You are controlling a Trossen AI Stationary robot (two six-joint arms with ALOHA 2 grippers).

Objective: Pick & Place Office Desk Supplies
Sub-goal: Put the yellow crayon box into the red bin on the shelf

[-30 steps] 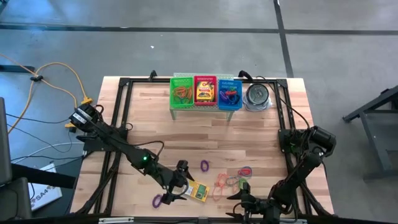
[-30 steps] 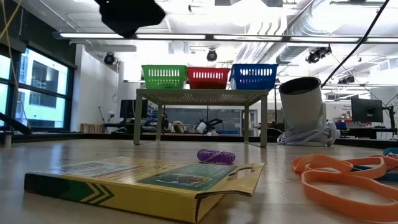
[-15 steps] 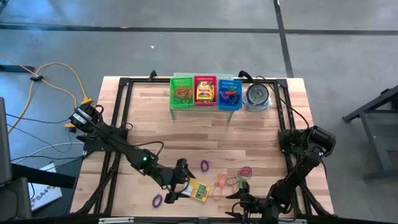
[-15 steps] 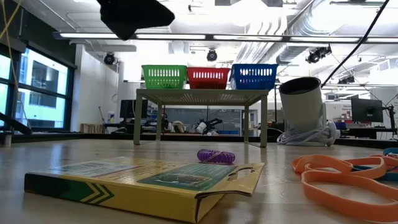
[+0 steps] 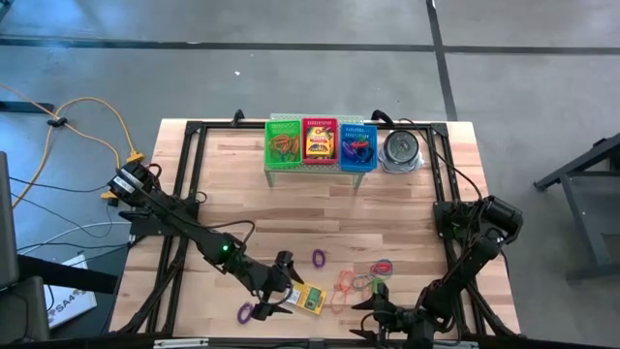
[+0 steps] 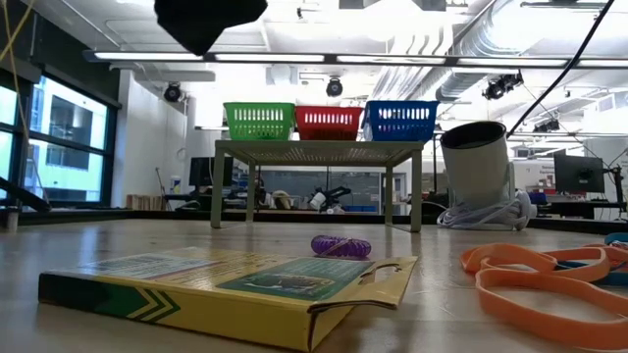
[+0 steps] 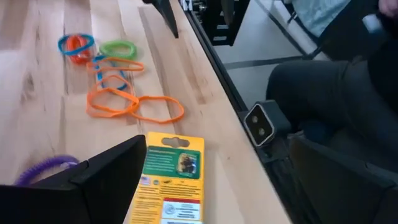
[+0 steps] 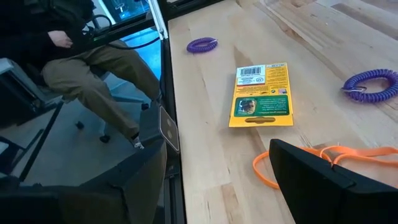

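Now the left gripper [image 5: 274, 294], fingers spread wide and empty, still hangs over the crayon box [image 5: 309, 300] lying flat at the near edge, so a grab looks close; orange bands [image 5: 345, 284] crowd beside it, right gripper [image 5: 376, 312] waits half-open nearby

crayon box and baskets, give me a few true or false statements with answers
1. A crayon box lies flat on the table. True.
2. The left gripper holds that box. False: it hovers over it, open and empty.
3. The red basket has a crayon box in it. True.
4. The tin stands left of the green basket. False: it stands right of the blue basket.
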